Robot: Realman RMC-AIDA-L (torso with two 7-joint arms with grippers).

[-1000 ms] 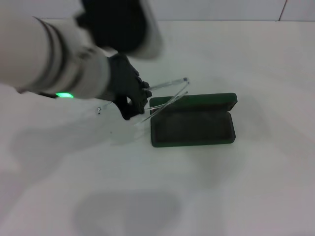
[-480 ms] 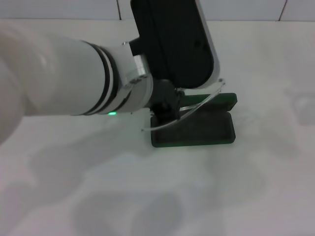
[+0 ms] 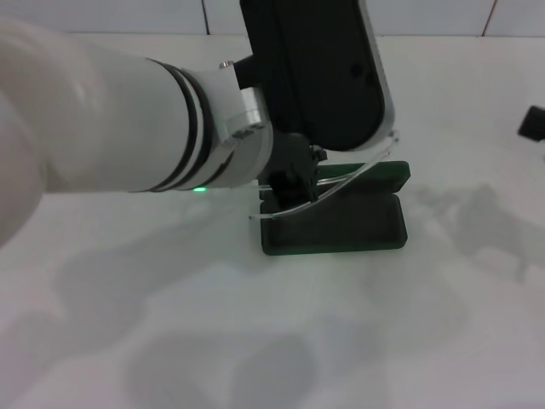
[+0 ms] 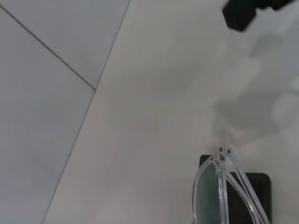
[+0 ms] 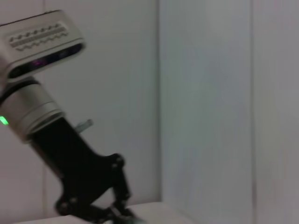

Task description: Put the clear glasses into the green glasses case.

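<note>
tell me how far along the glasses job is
Done: the case lies open, and the left gripper has the glasses gripped. In hand: it holds them above the case's left end, one arm reaching toward the lid. Left: lower and release them. The right gripper is up above the table, off to the right.

This looks like a test room or lab set up for a robot, not anyone's home. A plain white surface runs out to walls of large pale panels with thin dark seams. The one big piece of equipment is a white robot arm with a small green light.
</note>
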